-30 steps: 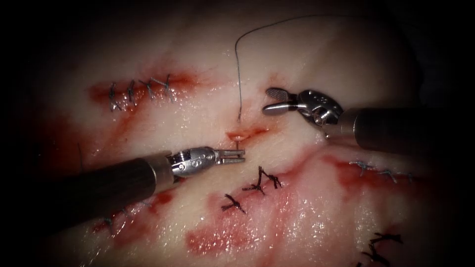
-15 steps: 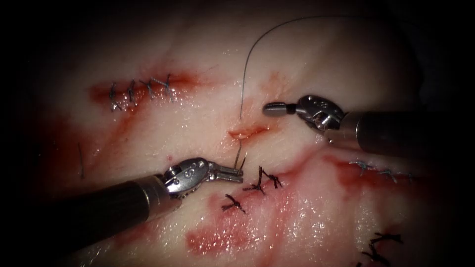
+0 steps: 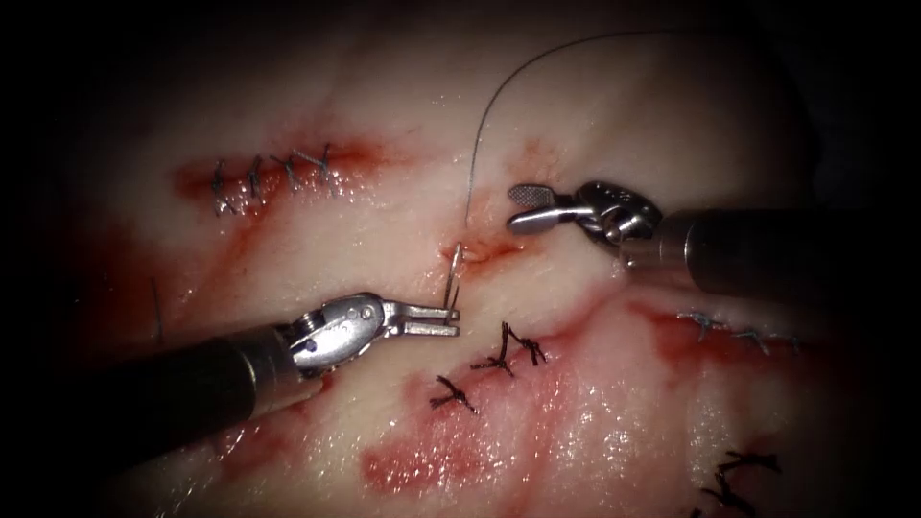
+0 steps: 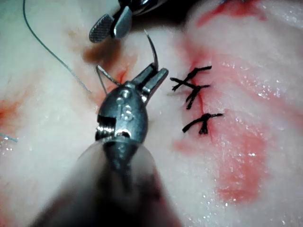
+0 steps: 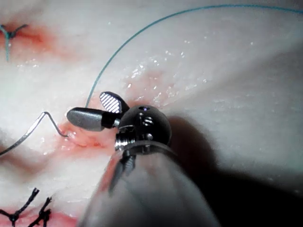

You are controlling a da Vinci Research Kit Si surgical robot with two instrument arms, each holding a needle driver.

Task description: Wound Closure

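The short cut (image 3: 491, 253) lies in the middle of the tissue (image 3: 384, 221). My left tool (image 3: 453, 321) is just below the cut's left end, jaws shut on the curved needle (image 3: 453, 278) a little behind its point. The point stands free past the jaws in the left wrist view (image 4: 152, 49). The needle's rear part still sits in the tissue at the cut's left end (image 5: 28, 130). Thread (image 3: 489, 115) runs from there in an arc up and to the right. My right tool (image 3: 515, 211) hovers at the cut's right end, open, holding nothing.
Black knotted stitches (image 3: 504, 353) lie just below and right of the left tool. Older stitched lines sit at the upper left (image 3: 273, 173) and at the right (image 3: 739, 331). Red fluid (image 3: 413, 465) stains the near tissue.
The left tool drew the needle down out of the cut's near edge, then swung up and left, so the needle stands more upright. The right tool's jaws shut, then opened again.
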